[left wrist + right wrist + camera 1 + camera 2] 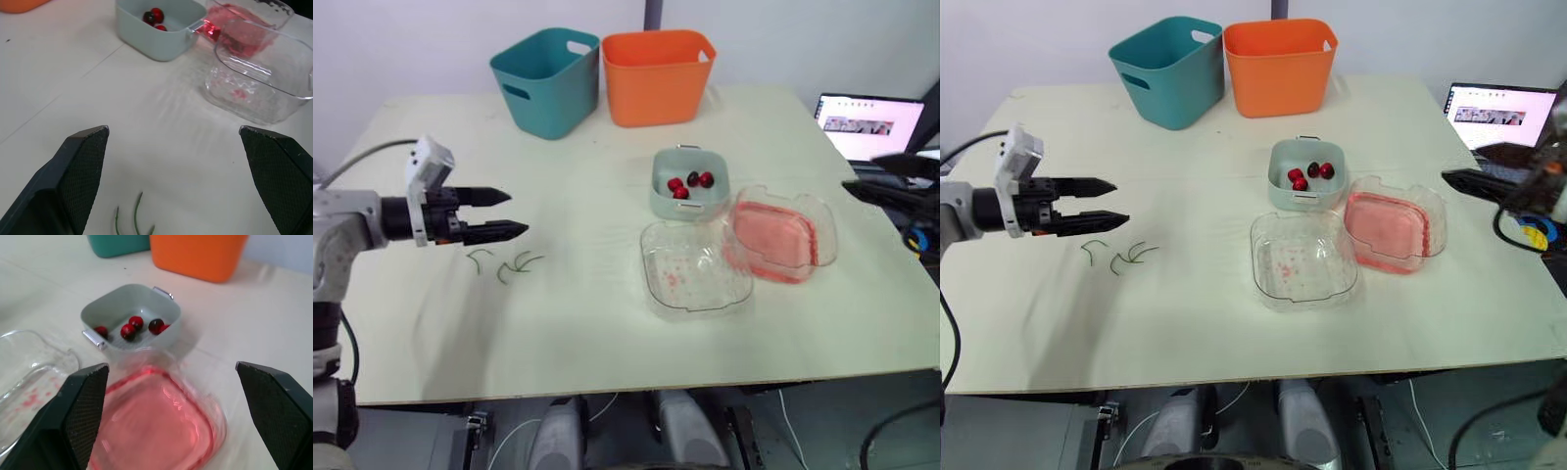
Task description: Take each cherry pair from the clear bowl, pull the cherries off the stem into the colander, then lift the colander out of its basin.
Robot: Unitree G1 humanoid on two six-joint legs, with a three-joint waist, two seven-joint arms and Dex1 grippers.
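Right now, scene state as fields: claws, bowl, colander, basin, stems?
left claw: open, holding nothing, hovering by the stems
right claw: open, holding nothing, pointed toward the basin
clear bowl: no cherries, red spots inside
colander: on the table, out of the basin
cherries: a few loose in the colander
basin: clear, tinted pink, beside the colander
stems: bare, on the table

Looks like a robotics lab or test room, not a kitchen. Bare pale desk (607,333) against blank wall (421,39). Open laptop (867,125) at desk's right edge. Teal bin (548,83), orange bin (656,78) at back.
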